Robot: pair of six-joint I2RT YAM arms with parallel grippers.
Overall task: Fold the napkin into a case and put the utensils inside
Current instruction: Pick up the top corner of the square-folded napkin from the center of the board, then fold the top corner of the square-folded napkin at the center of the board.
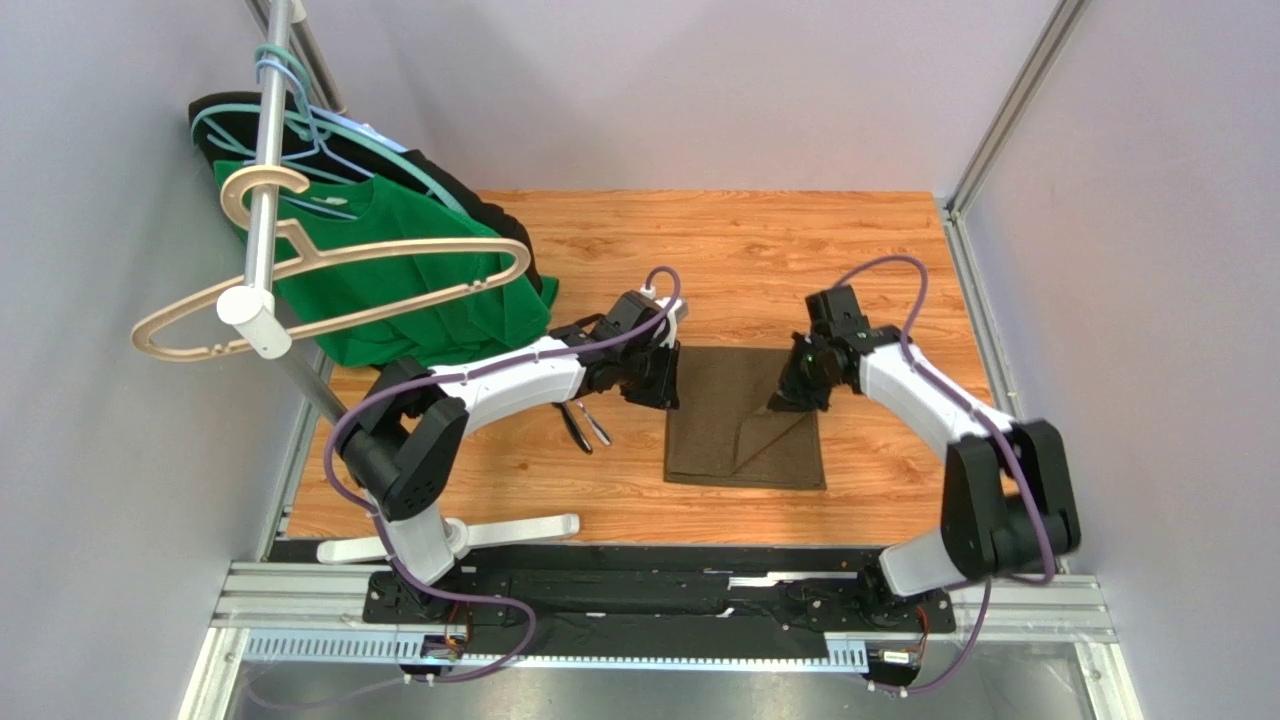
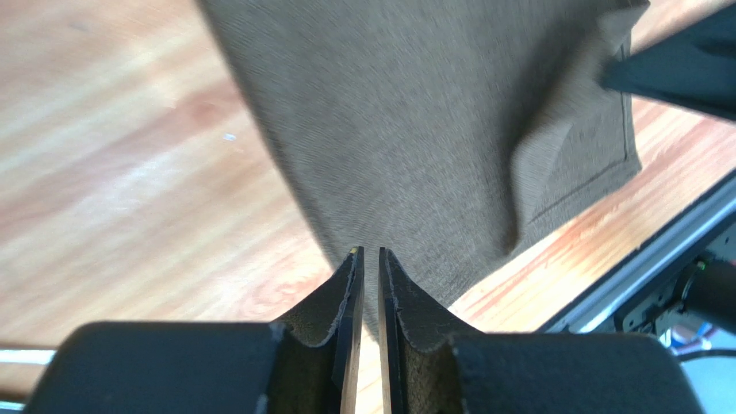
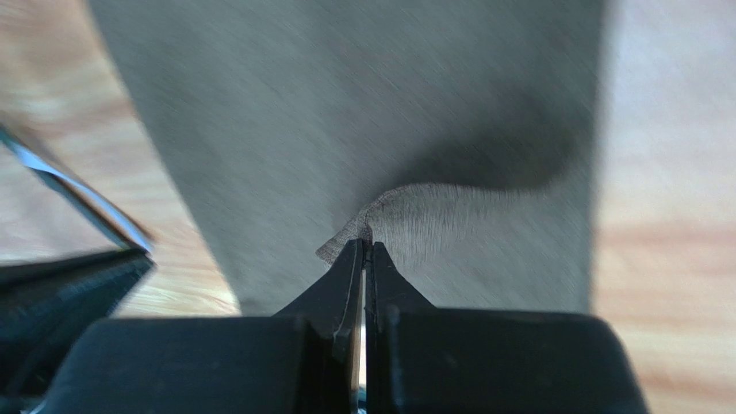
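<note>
Napkin [image 1: 747, 435]: olive-brown, spread on the wooden table [image 1: 887, 255] between the two arms, with one corner flap lifted off the rest.
Right gripper [image 3: 364, 247]: jaws closed together, pinching the raised fold of the napkin.
Left gripper [image 2: 370, 254]: jaws a narrow slit apart, tips at the napkin's edge; I cannot tell whether any cloth is caught between them.
Utensils [image 1: 583, 426]: lie on the table just left of the napkin, beneath the left arm, not touching the cloth.
Green shirt [image 1: 413, 293]: hangs from the rack at the far left corner, well apart from the napkin.
</note>
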